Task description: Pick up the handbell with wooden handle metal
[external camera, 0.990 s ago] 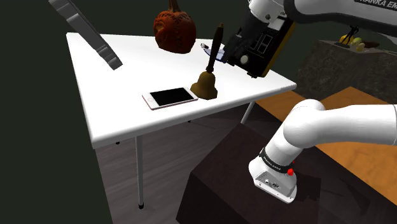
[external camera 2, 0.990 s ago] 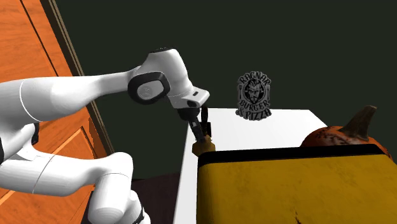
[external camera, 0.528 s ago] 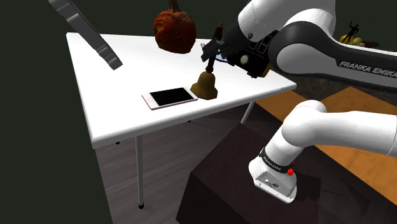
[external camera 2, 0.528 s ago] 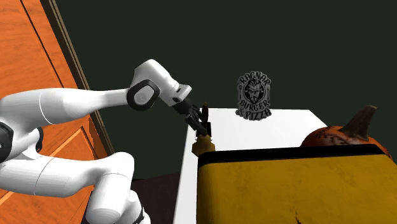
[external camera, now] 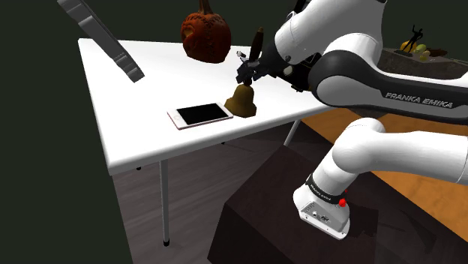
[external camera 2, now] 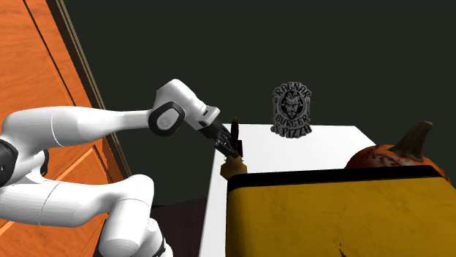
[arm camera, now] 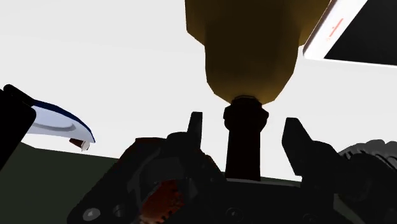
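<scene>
Brass-coloured handbell [external camera: 241, 101] was seen upright on the white bench [external camera: 135, 127], near its edge, just beside a phone [external camera: 201, 115], a pumpkin [external camera: 205, 34] set further back; its dark handle [arm camera: 245, 146] was flanked by the black fingers [arm camera: 298, 143], held apart, neither seen touching it.

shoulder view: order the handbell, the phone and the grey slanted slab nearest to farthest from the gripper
1. handbell: its dark handle stands between the open fingers of the gripper.
2. phone: lying flat just to the shoulder view's left of the bell.
3. grey slanted slab: far off at the shoulder view's upper left.
</scene>
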